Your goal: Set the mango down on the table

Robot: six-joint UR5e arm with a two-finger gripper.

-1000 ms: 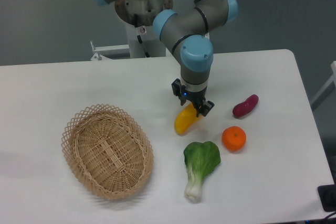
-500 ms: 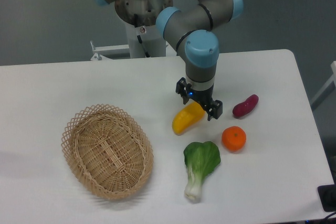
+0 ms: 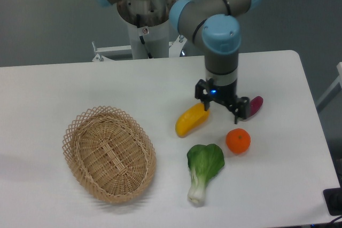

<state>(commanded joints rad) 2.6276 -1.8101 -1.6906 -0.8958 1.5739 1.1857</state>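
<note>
You see a woven wicker basket (image 3: pixel 109 155) at left, a leafy green vegetable (image 3: pixel 203 170) lower centre, an orange (image 3: pixel 238 141) beside it, and a purple sweet potato (image 3: pixel 256 105), partly hidden.

A smooth elongated yellow mango (image 3: pixel 192 120), deepening to orange at its lower left end, lies mid-frame on the plain white flat counter (image 3: pixel 64 86). The black two-finger claw (image 3: pixel 222 104) shows a small blue light; above it the arm is grey with pale blue caps. At lower left sits an oval tan woven wicker basket (image 3: pixel 109 153) with an open lattice rim. A round bright orange (image 3: pixel 238 141), a small purple sweet potato (image 3: pixel 255 105) and a green-leafed, pale-stemmed bok choy (image 3: pixel 203 170) sit at right.
</note>
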